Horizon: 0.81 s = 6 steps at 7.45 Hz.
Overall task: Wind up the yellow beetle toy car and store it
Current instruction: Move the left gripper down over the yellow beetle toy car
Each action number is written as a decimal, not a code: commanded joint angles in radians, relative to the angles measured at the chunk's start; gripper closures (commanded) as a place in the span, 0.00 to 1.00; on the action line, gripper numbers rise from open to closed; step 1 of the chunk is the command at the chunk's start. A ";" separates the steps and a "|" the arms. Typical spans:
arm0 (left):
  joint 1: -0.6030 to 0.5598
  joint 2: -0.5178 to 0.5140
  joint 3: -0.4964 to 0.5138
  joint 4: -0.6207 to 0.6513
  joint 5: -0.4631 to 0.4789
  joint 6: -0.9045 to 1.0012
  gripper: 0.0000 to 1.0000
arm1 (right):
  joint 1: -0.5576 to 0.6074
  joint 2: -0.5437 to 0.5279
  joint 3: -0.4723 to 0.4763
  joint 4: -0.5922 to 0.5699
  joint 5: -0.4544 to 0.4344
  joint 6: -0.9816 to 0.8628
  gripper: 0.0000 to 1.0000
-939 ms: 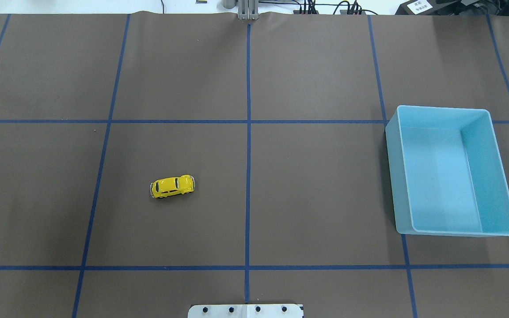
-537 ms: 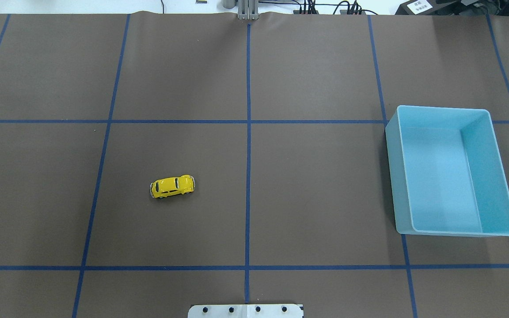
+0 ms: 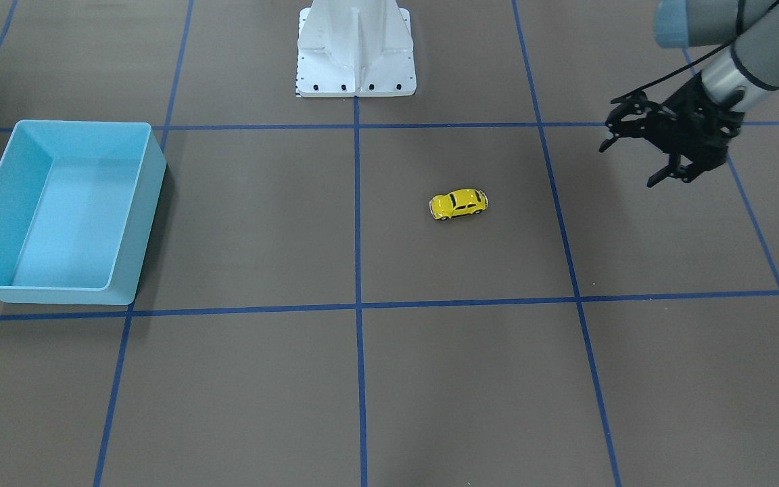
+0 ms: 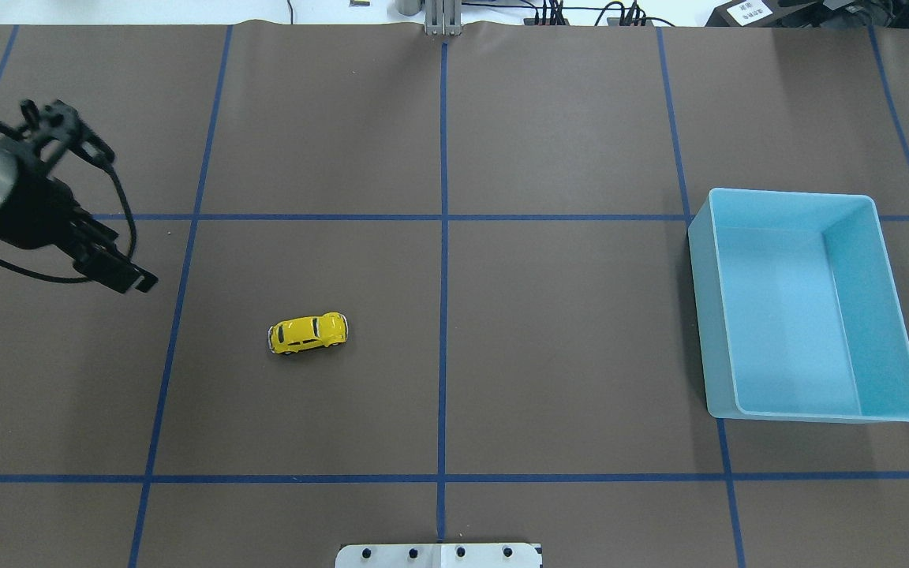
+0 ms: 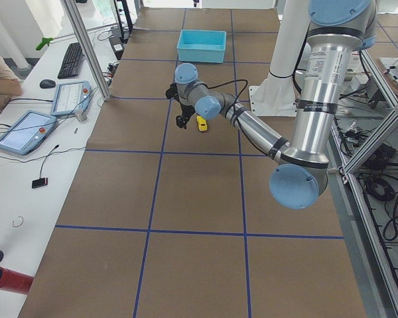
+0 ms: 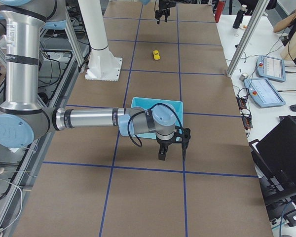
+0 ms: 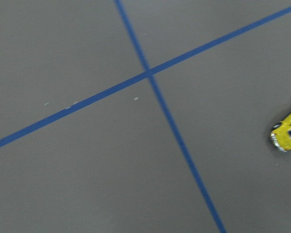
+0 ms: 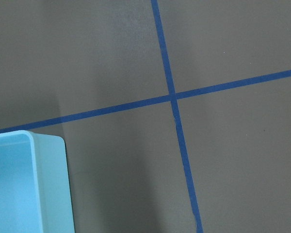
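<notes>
Hovering above the bench (image 4: 565, 355) well in from its left edge, the left tool (image 4: 127, 218) has its two black fingers spread wide and is well apart from the yellow beetle toy car (image 4: 308, 333). A dark cable loops along its wrist. The car stands on its wheels on the brown bench top, in the left half of the bench and roughly midway between the front and back edges. It sits inside one square of the blue tape lines (image 4: 443, 237), its length running roughly along the bench's long side, and it touches nothing else. In the left wrist view only part of the car shows at the right border, beside a crossing of tape lines. A light blue bin (image 4: 873, 315) sits in the bench's right half, far from the car and open side up. The right tool (image 6: 172, 154) shows only in the view from the right end, hovering between the bin and the bench's right edge. From there I can tell that its fingers are spread. The right wrist view shows one rounded corner of the bin at its lower left and a tape crossing on the bench. The white mounting plate (image 3: 356, 47) of the arms sits at the middle of one of the bench's long edges.
</notes>
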 commanded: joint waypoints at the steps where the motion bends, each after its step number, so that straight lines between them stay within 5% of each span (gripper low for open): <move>1: 0.257 -0.016 -0.106 0.003 0.270 0.004 0.00 | 0.000 0.003 0.001 0.000 -0.001 0.000 0.00; 3: 0.301 -0.097 -0.052 0.004 0.297 0.064 0.00 | 0.000 0.004 0.000 0.000 -0.003 -0.001 0.00; 6: 0.313 -0.297 0.124 0.183 0.341 0.443 0.00 | 0.000 0.005 -0.002 0.000 -0.004 -0.001 0.00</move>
